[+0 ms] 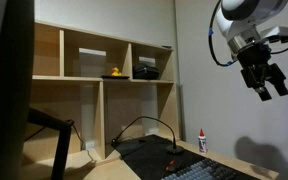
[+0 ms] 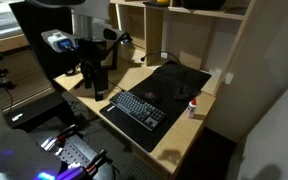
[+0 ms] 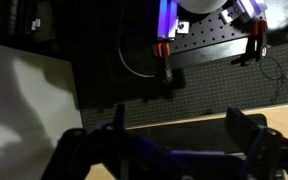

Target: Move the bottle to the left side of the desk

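The bottle [image 1: 203,142] stands upright on the desk [image 2: 174,142], red cap up, so its long axis is vertical; in an exterior view it sits just beside the far end of the keyboard [image 2: 139,107], close to the desk edge and beside the dark mat [image 2: 174,80], touching neither as far as can be told. The gripper [image 1: 267,85] hangs high in the air, well apart from the bottle and well above it, with its 2 fingers spread wide and nothing between them; the wrist view confirms this, the dark fingers [image 3: 249,135] standing far apart around an empty gap at the gripper [image 3: 169,150], with no bottle in that picture at all. In an exterior view the arm [image 2: 89,45] stands over 1 end of the desk while the bottle [image 2: 193,106] is at the opposite end, with keyboard and mat lying between them. The coming move therefore looks like a long reach across the desk and a good way down, ending with the open fingers on either side of the slim upright body, below the cap. A bottle this narrow and tall would probably tip at a glancing touch, so a level, centred approach seems wise. The wooden shelf unit [image 1: 99,95] with its yellow duck [image 1: 114,72] lies behind and plays no part
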`<state>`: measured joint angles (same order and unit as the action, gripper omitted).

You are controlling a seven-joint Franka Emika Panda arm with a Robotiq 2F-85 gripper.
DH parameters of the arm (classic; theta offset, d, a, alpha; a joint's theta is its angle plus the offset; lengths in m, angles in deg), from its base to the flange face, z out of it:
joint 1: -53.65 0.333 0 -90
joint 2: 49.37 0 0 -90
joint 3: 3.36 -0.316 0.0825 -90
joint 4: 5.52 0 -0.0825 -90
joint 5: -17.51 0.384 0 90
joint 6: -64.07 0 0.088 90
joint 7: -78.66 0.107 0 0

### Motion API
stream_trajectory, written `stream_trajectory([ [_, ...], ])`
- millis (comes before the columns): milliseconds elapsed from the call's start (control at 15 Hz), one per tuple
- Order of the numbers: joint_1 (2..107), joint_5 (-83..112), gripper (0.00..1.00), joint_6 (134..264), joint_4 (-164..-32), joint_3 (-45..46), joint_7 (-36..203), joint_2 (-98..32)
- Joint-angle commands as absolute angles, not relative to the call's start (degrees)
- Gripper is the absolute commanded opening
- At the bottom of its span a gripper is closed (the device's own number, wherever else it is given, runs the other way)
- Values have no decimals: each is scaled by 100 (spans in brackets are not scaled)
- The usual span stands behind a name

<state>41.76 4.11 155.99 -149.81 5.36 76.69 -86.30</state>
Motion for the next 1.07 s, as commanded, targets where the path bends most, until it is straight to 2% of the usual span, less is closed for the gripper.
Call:
stream_trajectory([
  [0,4227,395,100,15575,-14966,574,7692,-8631],
  [200,4207,424,100,15394,-14918,552,7750,-8593],
  [533,4025,1163,100,15504,-15010,393,9459,-8661],
  [600,3980,1263,100,15352,-14178,487,9572,-8025],
  [733,3878,1491,100,14987,-13704,567,9910,-8060],
  [800,3977,1272,100,15404,-14392,464,9692,-8390],
  [1000,3957,1301,100,15349,-14234,466,9707,-8342],
])
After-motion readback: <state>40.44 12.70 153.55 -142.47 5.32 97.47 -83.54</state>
